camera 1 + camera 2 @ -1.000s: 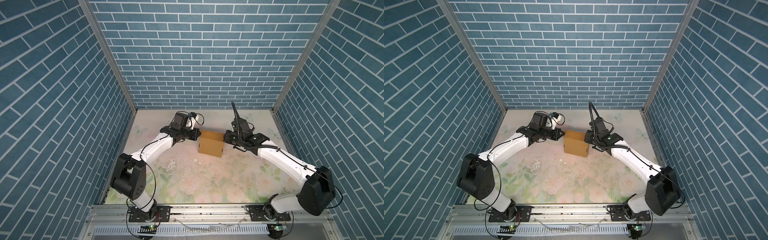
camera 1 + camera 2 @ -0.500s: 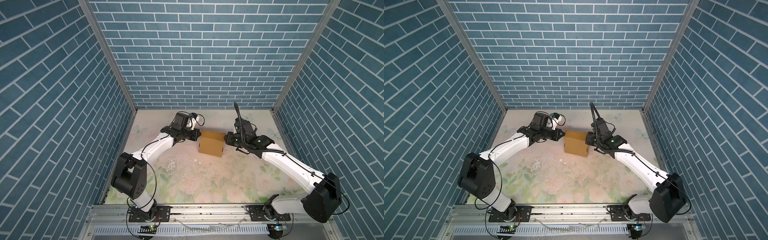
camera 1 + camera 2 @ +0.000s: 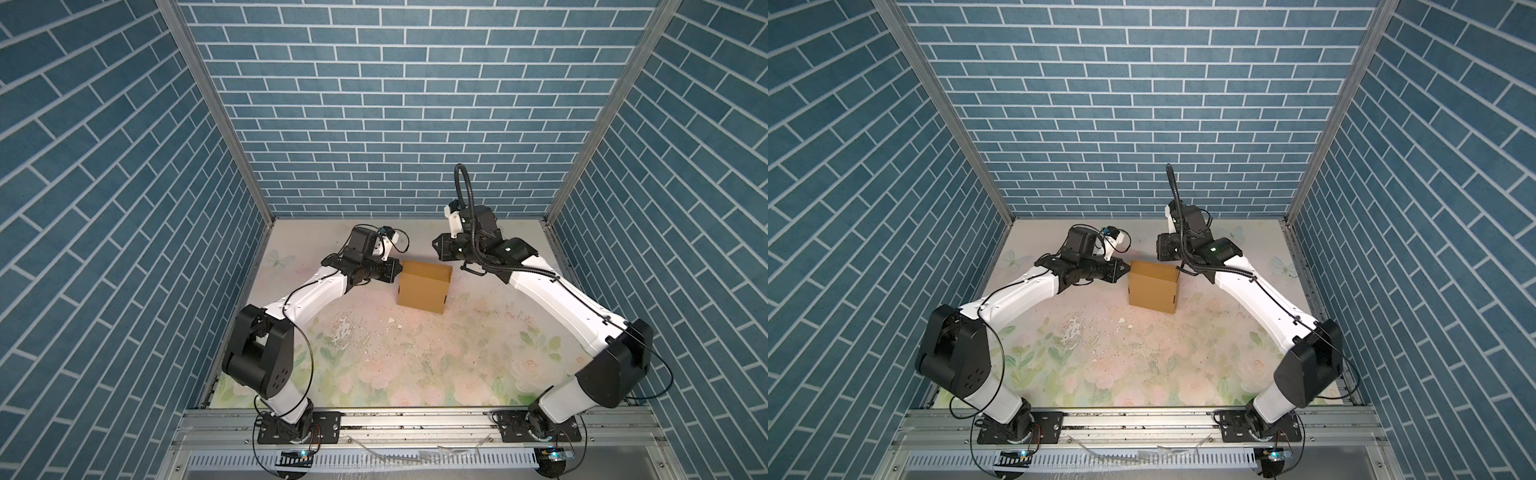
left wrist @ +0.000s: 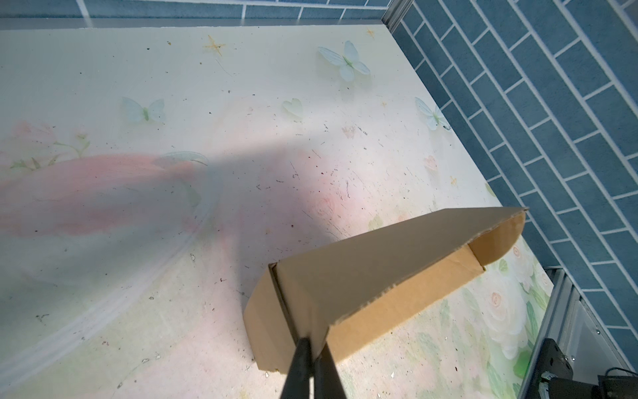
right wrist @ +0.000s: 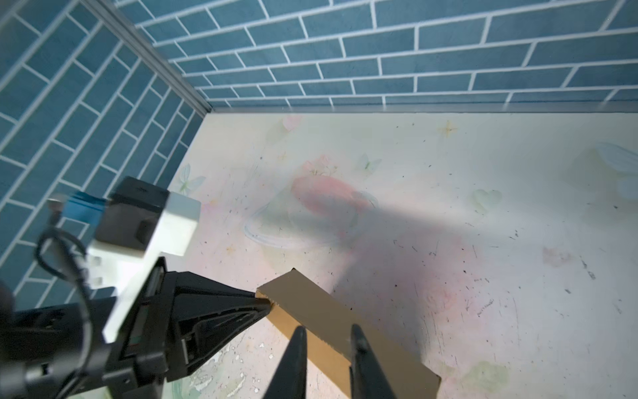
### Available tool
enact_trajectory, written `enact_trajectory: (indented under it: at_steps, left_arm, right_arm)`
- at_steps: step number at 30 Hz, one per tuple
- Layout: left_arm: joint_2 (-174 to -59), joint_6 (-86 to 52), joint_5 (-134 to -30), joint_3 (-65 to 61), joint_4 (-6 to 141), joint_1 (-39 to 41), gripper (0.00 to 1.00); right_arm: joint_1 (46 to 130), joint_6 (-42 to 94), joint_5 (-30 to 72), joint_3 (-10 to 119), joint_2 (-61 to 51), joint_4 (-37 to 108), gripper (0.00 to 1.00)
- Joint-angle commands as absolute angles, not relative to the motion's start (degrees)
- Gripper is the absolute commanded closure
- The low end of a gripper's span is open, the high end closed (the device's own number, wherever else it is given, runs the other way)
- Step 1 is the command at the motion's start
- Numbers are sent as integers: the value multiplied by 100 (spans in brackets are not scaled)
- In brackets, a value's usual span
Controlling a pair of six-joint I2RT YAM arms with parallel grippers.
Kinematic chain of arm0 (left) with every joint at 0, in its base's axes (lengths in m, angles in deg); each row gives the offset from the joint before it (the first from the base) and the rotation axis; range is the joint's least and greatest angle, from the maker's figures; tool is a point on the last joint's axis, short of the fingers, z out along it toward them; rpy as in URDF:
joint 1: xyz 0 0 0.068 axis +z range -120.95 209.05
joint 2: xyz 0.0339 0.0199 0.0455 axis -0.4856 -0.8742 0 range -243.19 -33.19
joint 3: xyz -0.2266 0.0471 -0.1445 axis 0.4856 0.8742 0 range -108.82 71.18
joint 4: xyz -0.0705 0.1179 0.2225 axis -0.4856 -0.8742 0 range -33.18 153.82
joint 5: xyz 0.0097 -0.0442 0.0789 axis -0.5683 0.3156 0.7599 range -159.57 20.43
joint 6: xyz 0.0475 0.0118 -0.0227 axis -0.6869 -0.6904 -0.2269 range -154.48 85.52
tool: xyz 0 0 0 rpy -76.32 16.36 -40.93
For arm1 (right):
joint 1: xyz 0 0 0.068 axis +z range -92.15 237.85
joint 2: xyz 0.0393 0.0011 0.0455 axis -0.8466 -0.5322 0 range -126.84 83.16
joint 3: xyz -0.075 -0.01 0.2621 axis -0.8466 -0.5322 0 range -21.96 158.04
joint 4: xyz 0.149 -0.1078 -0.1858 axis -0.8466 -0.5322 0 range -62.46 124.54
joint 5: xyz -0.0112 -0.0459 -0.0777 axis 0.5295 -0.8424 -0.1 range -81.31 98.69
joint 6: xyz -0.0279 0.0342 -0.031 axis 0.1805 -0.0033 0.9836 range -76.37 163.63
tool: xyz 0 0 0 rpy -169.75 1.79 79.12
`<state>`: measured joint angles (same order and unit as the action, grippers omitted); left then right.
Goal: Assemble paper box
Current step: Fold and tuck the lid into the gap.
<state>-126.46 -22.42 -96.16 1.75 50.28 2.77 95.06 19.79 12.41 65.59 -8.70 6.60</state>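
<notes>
top views, box: tan cardboard box (image 3: 422, 286) (image 3: 1152, 289) stands on the flowered mat (image 3: 374, 357), centre of frame and a bit below the middle, between the two arms.
top views, left claw: the left claw (image 3: 395, 270) (image 3: 1122, 268) sits at the box's upper left corner, touching it.
top views, right claw: the right claw (image 3: 439, 251) (image 3: 1163, 251) hangs just up and right of the box's upper right corner. It looks clear of the box.
left wrist, left claw: the left claw (image 4: 310, 345) is at bottom centre, pinched tight on a thin cardboard edge of the box (image 4: 362, 286).
left wrist, box: runs toward the right of the frame. Its far end gapes, with a rounded flap showing inside.
right wrist, right claw: the right claw (image 5: 328, 328) is at bottom centre with a narrow gap between its fingers. Nothing seems gripped. The box (image 5: 307, 298) lies past the tips.
right wrist, left claw: the left claw (image 5: 262, 304) has its tip on the box corner, lower left of frame.
step: looks late. The box is formed and the left claw steadies it while the open end waits to be closed.
next move: probably the right claw drops to the open end and pushes the flap in while the left holds firm. The thin card could buckle.
writing: none readable. The box is unprinted.
</notes>
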Motion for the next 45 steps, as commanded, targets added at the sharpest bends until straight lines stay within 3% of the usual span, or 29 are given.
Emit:
enact_trajectory:
  at_steps: [1, 19, 24, 41, 45]
  left_arm:
    - [-12771, -2314, -9523, 369, 4587, 192, 93]
    - [-12721, -2309, -9589, 393, 4567, 196, 92]
    - [-12631, -2384, -9585, 473, 4598, 195, 77]
    - [-12415, -2485, -9608, 589, 4624, 204, 74]
    - [-12372, -2638, -9818, 519, 4513, 205, 65]
  right_arm:
    - [9491, 2326, 1594, 6628, -1069, 375, 77]
    - [9625, 1691, 1753, 5540, -832, 1153, 80]
    - [9704, 1535, 1638, 5305, -779, 1355, 81]
    - [9957, 1427, 919, 4775, -547, 1721, 81]
    - [9992, 1436, 758, 4697, -531, 1765, 81]
